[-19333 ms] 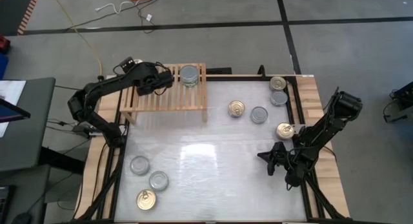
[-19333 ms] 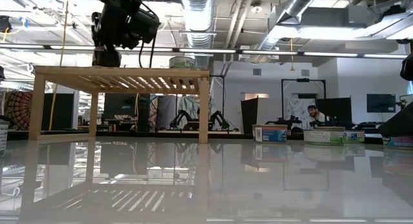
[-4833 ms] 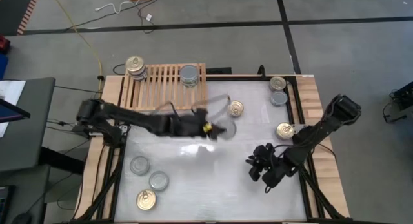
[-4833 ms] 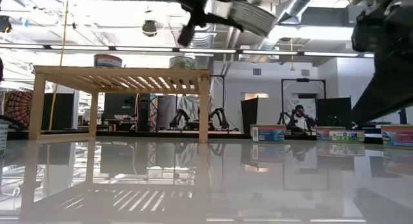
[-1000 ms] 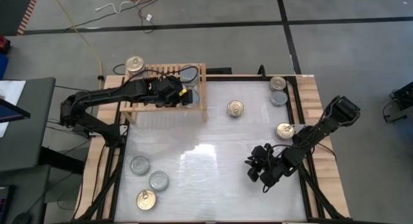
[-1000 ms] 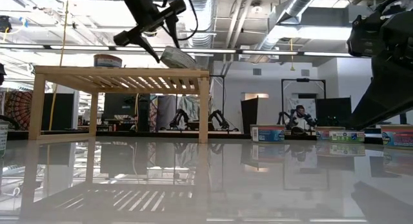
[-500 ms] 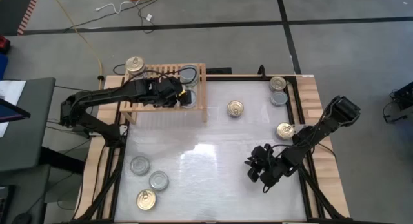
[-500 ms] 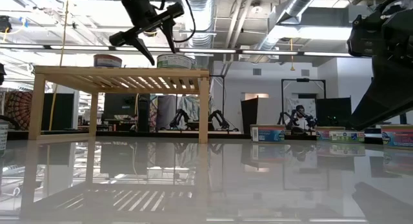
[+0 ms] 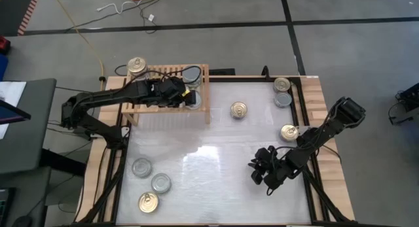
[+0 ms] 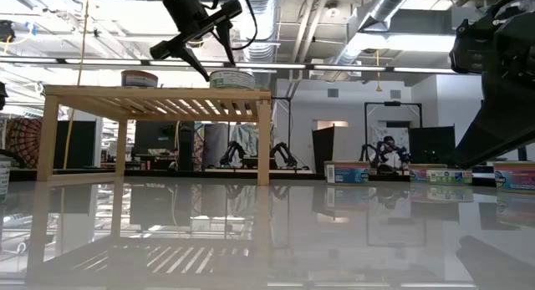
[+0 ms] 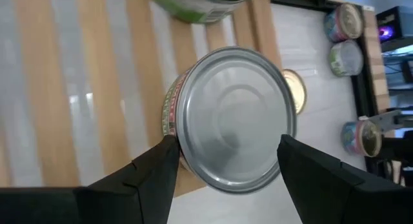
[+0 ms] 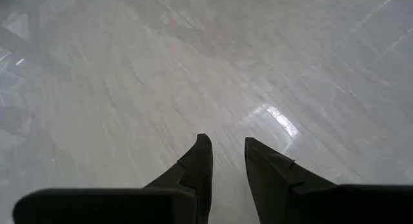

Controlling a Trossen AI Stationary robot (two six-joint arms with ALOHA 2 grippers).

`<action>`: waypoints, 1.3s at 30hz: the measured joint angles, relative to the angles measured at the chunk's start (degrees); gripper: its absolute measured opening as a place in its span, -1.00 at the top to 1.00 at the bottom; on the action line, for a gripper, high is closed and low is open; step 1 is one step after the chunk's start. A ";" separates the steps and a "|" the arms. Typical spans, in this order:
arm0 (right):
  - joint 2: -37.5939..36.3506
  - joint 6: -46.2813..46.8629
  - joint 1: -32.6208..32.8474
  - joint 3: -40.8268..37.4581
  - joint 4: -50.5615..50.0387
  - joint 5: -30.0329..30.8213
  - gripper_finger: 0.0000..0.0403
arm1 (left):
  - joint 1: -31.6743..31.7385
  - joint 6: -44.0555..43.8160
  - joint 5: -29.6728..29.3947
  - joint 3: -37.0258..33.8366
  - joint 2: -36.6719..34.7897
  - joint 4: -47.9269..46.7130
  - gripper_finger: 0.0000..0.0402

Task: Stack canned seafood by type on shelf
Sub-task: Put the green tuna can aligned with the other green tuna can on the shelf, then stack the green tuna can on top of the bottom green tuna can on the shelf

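White table point(image 9: 216, 181) carried the wooden shelf point(image 9: 152, 93), bearing tins at both ends, plus seven loose tins.

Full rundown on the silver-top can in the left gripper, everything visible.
The silver-top can is a short round metal tin with a plain grey lid stamped with concentric rings and a red-and-green printed label round its side. It sits upright near the right end of the shelf, seemingly on the slats. The left gripper flanks it, one dark finger against each side. Whether its weight is already on the shelf cannot be told.
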 joint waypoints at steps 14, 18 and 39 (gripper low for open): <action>0.00 0.00 0.00 0.00 -0.35 -0.97 0.41 | -1.04 8.03 -0.21 0.00 -4.11 0.46 -0.25; 0.00 0.00 0.00 0.00 -0.51 -0.99 0.41 | -6.75 13.96 -3.95 0.00 -6.39 0.41 -0.25; 0.00 0.02 -0.06 0.00 -0.31 -0.95 0.41 | -49.83 11.37 -34.63 -23.84 -7.48 23.04 -0.25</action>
